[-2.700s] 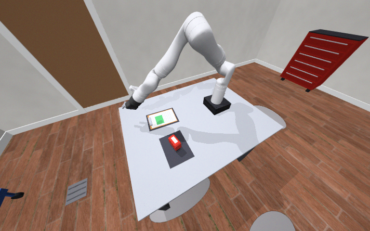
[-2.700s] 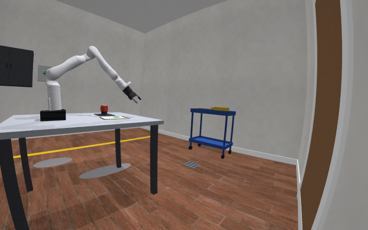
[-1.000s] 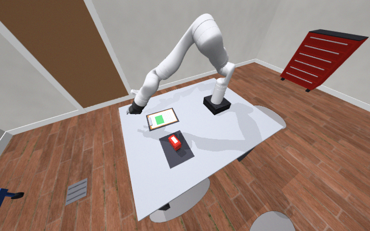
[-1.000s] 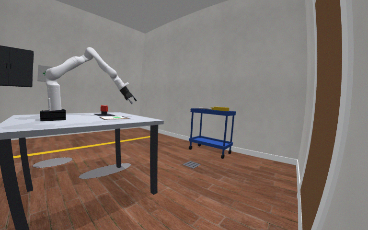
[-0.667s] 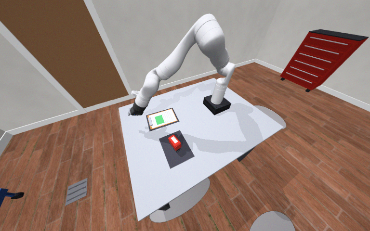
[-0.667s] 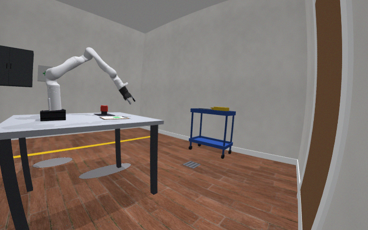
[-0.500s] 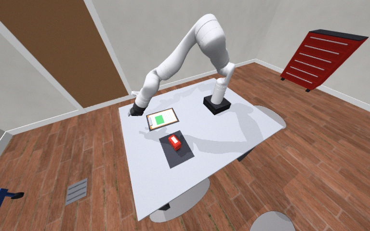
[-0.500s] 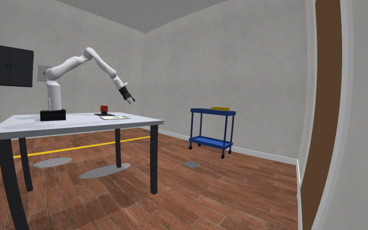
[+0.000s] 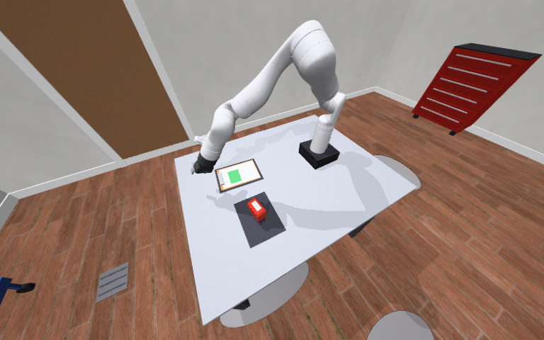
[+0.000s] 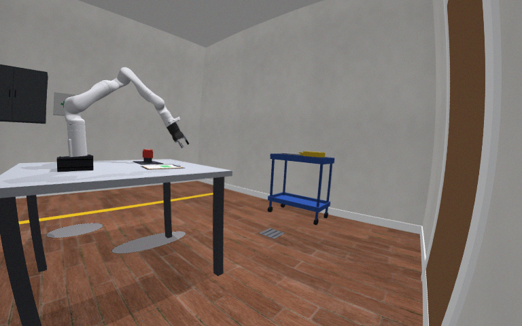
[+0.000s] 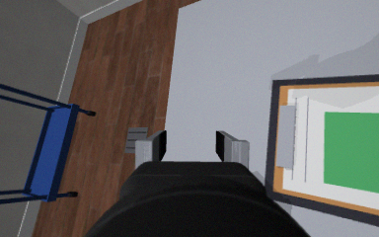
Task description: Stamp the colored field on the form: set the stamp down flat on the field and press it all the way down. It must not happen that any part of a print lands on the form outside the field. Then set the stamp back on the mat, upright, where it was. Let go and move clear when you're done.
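Note:
A red stamp (image 9: 256, 208) (image 10: 147, 153) stands upright on a dark mat (image 9: 261, 234) (image 10: 139, 161) on the white table (image 9: 321, 192) (image 10: 107, 174). The form (image 9: 252, 170) (image 10: 153, 167) (image 11: 308, 163) lies on an orange-edged clipboard beside the mat, with a green field (image 9: 234, 176) (image 10: 165, 166) (image 11: 351, 148). My gripper (image 9: 196, 170) (image 10: 183, 143) (image 11: 190, 141) is open and empty. It hangs above the table's far edge, to the side of the form and away from the stamp.
The arm's black base (image 9: 319, 154) (image 10: 75, 162) sits on the table. A blue cart (image 10: 300, 184) (image 11: 46, 153) stands by the wall. A red drawer cabinet (image 9: 473, 86) leans at the far right. A floor vent (image 9: 112, 280) (image 10: 271, 233) (image 11: 137, 139) lies on the wood floor.

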`<state>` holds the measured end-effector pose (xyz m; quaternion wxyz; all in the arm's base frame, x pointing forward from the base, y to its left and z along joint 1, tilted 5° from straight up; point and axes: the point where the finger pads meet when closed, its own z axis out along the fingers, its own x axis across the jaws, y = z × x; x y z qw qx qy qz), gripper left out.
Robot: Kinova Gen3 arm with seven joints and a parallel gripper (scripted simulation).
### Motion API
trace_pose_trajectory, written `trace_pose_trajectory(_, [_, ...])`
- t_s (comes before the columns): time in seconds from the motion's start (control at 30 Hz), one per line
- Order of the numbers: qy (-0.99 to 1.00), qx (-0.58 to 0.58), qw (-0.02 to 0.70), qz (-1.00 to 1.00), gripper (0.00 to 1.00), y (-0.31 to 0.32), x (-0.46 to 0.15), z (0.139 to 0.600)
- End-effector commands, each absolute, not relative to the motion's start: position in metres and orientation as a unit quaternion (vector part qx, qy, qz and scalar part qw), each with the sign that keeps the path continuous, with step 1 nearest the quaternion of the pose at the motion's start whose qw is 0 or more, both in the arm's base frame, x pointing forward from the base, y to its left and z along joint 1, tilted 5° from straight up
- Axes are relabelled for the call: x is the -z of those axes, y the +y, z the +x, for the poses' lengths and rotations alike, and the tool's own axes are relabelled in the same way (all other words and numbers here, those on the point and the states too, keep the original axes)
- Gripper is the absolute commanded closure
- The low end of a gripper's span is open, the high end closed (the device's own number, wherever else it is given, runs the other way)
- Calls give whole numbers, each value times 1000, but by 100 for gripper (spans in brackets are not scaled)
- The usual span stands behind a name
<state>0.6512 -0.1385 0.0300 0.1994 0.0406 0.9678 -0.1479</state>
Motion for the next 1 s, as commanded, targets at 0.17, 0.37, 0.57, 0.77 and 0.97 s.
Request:
trace_pose_trajectory(0.17, [970, 141, 192, 38, 0, -126, -31, 649])
trace_pose_trajectory(0.37, [973, 135, 183, 37, 0, -115, -30, 645])
trace_pose_trajectory(0.57, [980, 116, 156, 32, 0, -82, -30, 634])
trace_pose_trajectory(0.77, [990, 85, 113, 21, 0, -29, -31, 612])
trace_pose_trajectory(0.97, [996, 52, 67, 5, 0, 27, -37, 585])
